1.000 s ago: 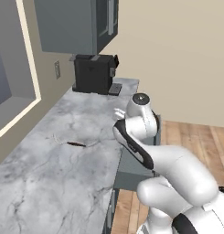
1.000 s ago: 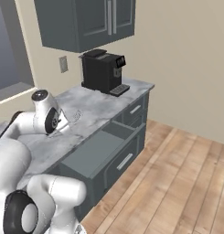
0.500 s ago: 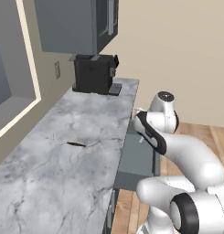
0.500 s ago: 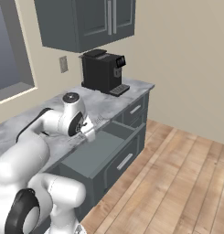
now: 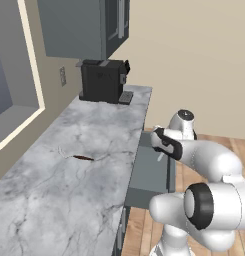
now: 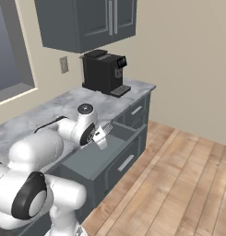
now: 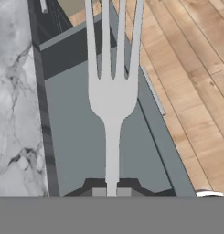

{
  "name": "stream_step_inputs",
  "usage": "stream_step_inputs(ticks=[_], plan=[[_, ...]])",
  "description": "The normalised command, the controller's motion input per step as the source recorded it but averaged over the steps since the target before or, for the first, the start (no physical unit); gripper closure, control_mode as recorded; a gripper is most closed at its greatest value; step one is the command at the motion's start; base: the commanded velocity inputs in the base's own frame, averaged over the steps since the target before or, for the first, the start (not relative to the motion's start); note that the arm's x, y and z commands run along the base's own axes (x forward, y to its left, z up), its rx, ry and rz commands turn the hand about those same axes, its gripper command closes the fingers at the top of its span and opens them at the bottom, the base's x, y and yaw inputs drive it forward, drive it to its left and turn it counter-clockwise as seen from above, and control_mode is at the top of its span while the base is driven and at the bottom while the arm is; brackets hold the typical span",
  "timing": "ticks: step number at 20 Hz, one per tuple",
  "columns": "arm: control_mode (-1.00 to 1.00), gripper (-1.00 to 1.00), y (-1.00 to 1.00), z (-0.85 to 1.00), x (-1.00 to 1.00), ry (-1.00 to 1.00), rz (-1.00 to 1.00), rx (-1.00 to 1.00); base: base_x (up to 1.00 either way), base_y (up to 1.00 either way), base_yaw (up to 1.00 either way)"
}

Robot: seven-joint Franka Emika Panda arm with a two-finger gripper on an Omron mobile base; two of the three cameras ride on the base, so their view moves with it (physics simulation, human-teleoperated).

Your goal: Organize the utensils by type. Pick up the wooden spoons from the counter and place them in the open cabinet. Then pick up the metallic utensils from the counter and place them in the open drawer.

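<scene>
One metal fork [image 7: 111, 87] sits clamped in the end effector [image 7: 111, 192], now hanging over the open drawer [image 7: 81, 137]; a second ago the arm was back above the marble surface [image 5: 69, 190], where one wooden spoon [image 5: 83, 158] remains.

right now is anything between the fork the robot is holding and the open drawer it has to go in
Nothing visible is in the way. The end effector is shut on the fork, which hangs over the open drawer. The part of the drawer floor under it looks bare, and the counter lies off to one side.
</scene>
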Motion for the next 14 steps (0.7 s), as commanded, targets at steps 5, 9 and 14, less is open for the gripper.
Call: stream_step_inputs(ticks=[5, 9, 14], plan=[[-1.0, 1.0, 0.0, -0.47, 0.31, 0.0, 0.0, 0.0, 0.0, 0.0, 0.0], [-1.0, 1.0, 0.0, -0.38, 0.32, 0.0, 0.0, 0.0, 0.0, 0.0, 0.0], [-1.0, 1.0, -0.11, -0.39, 0.27, 0.0, 0.0, 0.0, 0.0, 0.0, 0.0]])
